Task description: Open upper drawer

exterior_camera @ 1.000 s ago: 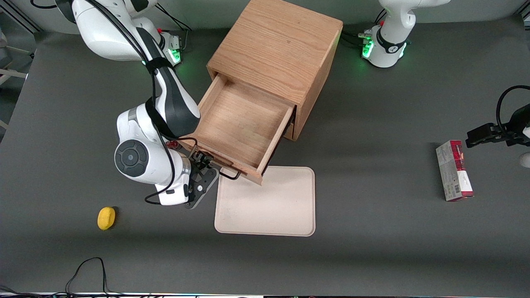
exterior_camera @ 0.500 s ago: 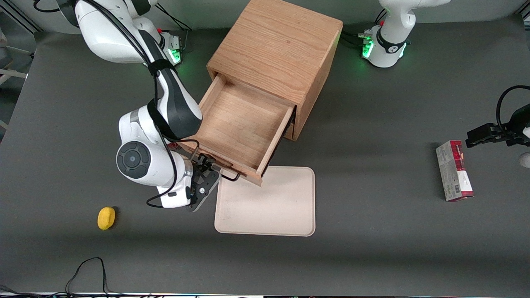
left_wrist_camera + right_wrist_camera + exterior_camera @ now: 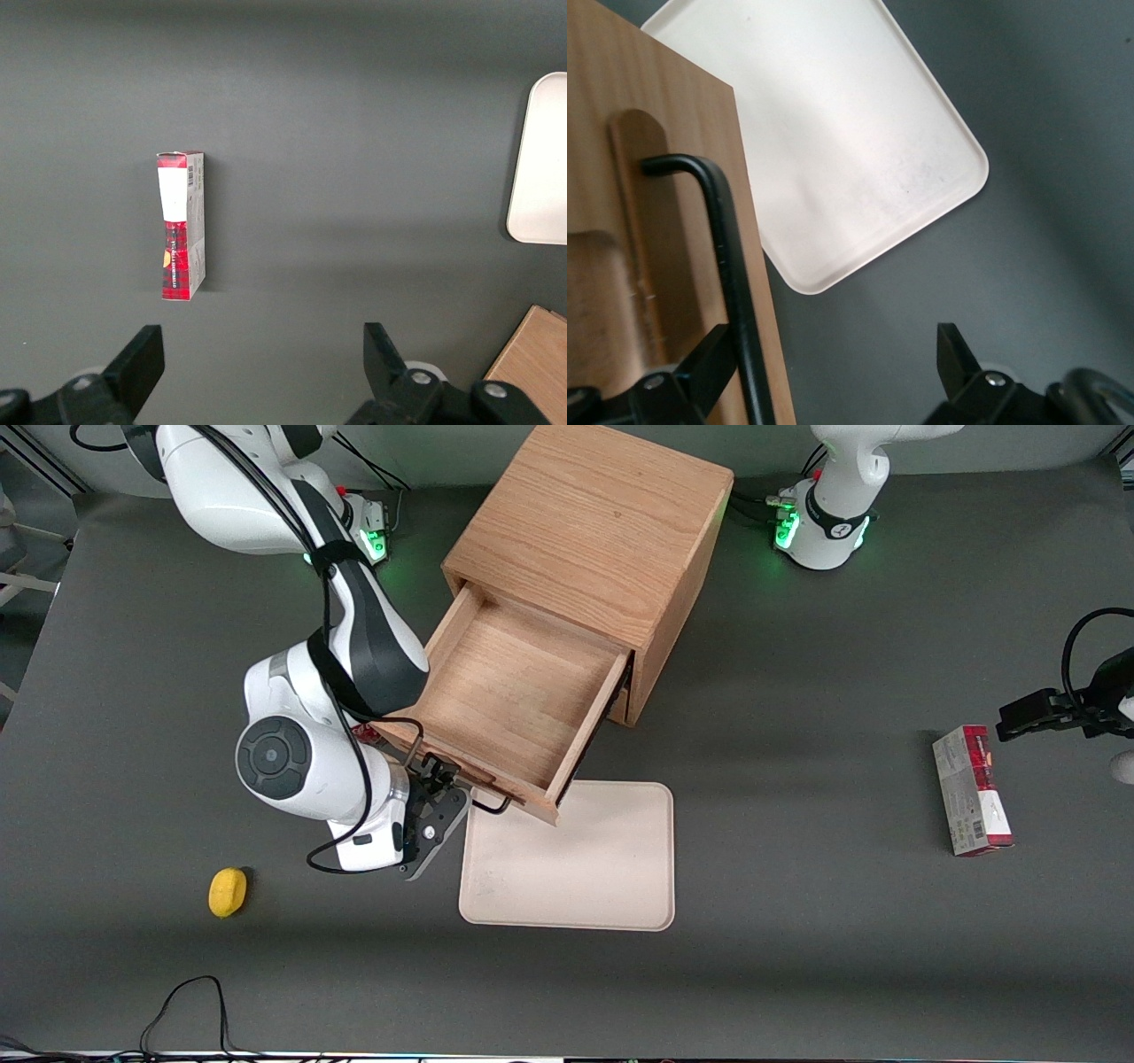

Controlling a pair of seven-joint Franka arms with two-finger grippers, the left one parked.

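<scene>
The wooden cabinet (image 3: 594, 522) stands at the back middle of the table. Its upper drawer (image 3: 523, 691) is pulled far out, showing a bare wooden tray interior. The thin black bar handle (image 3: 485, 804) sits on the drawer front, which faces the front camera. My right gripper (image 3: 438, 779) is at the handle's end nearer the working arm. In the right wrist view the gripper (image 3: 830, 350) is open, and the handle (image 3: 731, 266) runs between the fingers, close against one finger (image 3: 709, 354). The lower drawer is almost wholly hidden under the upper one.
A beige tray (image 3: 585, 868) lies flat on the table just in front of the open drawer; it also shows in the right wrist view (image 3: 859, 133). A small yellow object (image 3: 228, 891) lies toward the working arm's end. A red-and-grey box (image 3: 972, 790) lies toward the parked arm's end.
The right arm's wrist and elbow have shifted slightly; the gripper stays at the handle. The drawer stays pulled out, with almost no movement.
</scene>
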